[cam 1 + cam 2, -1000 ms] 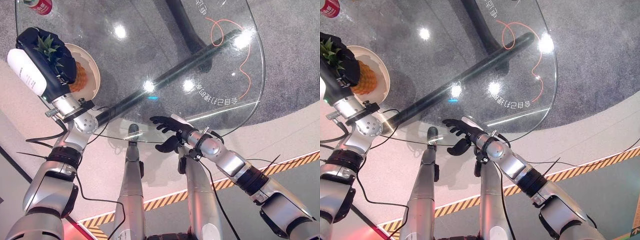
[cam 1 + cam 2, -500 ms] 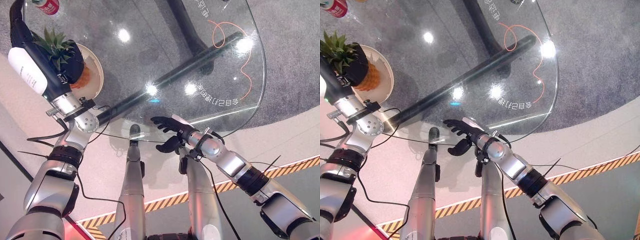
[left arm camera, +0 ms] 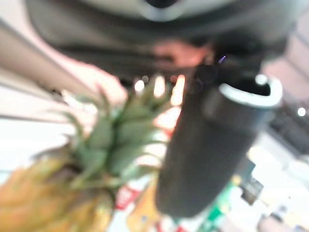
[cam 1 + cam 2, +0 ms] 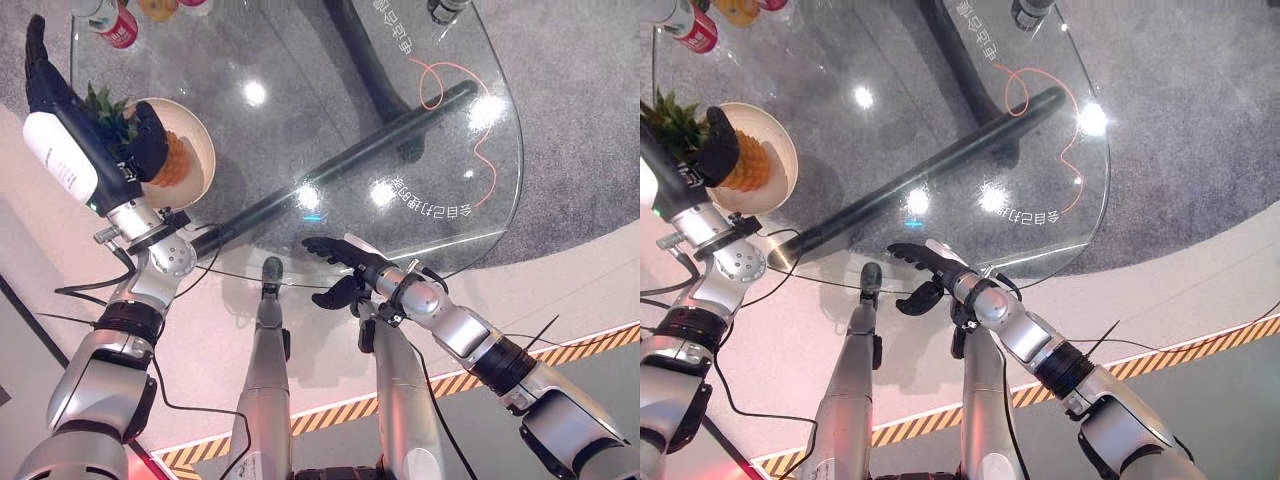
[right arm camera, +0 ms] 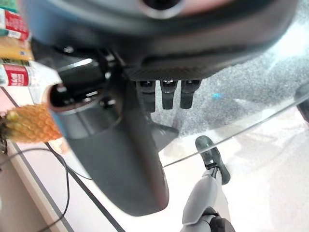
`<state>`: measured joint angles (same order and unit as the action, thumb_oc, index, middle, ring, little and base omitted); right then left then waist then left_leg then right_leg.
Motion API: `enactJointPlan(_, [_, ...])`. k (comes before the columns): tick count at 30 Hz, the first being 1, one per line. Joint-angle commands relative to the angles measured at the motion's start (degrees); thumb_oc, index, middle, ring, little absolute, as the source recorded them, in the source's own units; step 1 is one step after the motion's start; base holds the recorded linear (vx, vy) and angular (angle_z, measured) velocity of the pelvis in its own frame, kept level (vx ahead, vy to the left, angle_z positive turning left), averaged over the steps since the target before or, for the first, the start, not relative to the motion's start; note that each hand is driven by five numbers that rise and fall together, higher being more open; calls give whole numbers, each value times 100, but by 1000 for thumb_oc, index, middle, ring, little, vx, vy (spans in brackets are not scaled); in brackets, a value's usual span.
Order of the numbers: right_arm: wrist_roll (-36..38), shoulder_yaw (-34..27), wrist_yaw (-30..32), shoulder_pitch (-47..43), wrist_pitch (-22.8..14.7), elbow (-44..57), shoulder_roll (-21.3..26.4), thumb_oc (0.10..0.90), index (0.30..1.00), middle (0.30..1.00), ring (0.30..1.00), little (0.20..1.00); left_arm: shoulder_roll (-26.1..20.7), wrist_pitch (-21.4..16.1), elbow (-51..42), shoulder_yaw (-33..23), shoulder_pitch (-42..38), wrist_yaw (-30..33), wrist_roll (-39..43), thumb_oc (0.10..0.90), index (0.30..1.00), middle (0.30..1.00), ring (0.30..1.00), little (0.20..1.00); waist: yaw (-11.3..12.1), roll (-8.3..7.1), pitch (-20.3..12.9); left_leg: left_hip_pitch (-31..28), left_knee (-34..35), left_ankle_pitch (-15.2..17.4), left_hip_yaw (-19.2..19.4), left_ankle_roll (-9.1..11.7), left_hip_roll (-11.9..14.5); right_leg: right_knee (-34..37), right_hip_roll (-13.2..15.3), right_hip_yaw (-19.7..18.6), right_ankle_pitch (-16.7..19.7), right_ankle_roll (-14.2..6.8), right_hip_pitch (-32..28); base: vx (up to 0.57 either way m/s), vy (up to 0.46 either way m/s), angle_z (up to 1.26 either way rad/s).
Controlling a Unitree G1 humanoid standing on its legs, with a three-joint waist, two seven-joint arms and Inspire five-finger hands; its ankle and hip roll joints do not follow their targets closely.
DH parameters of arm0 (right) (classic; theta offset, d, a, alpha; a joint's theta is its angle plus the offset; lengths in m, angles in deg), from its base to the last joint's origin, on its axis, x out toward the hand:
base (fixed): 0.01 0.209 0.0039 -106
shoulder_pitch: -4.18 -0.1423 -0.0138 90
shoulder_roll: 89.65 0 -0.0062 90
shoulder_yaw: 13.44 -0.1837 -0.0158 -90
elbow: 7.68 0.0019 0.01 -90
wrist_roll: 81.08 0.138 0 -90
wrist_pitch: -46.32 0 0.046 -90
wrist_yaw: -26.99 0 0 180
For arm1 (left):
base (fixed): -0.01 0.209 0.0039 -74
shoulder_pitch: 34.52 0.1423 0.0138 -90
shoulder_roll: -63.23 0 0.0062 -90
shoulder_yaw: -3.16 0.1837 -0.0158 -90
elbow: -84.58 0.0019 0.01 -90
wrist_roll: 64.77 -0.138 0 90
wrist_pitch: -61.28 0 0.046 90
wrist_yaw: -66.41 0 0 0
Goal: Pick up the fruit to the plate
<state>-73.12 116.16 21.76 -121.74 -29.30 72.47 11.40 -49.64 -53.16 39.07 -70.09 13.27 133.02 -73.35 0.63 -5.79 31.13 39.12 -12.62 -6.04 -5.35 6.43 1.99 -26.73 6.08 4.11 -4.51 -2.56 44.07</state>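
At the round glass table's [image 4: 440, 150] left edge, the spread-fingered left hand [image 4: 75, 120] flanks the small orange pineapple [image 4: 168, 160] lying in the cream plate [image 4: 200, 150]; the right hand [image 4: 345, 270] rests loosely uncurled at the near rim.

A round glass table [image 4: 400, 130] was seen; a beige plate [image 4: 205, 160] was placed near its left edge, red-labelled bottles [image 4: 118, 25] at the far edge.

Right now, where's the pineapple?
The pineapple sits on the cream plate at the far left of the glass table, with the left hand right against it.
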Motion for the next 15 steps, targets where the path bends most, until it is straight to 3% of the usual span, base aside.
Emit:
enactJointPlan(1, [145,-122,57,333,-438,627,-141,800,900,900,900,900,-166,-489,-147,-577,-101,163,39,800,900,900,900,900,3,268,-134,-73,-142,95,183,-691,-624,1008,-537,65,641,306,-571,10,-51,-1])
enactJointPlan(15, [98,-255,48,633,-552,714,-93,800,900,900,900,900,-85,-731,-654,-994,682,215,-287,800,900,900,900,900,120,438,-134,-493,-166,178,147,-702,-627,952,-489,97,492,329,-1011,18,-60,-1])
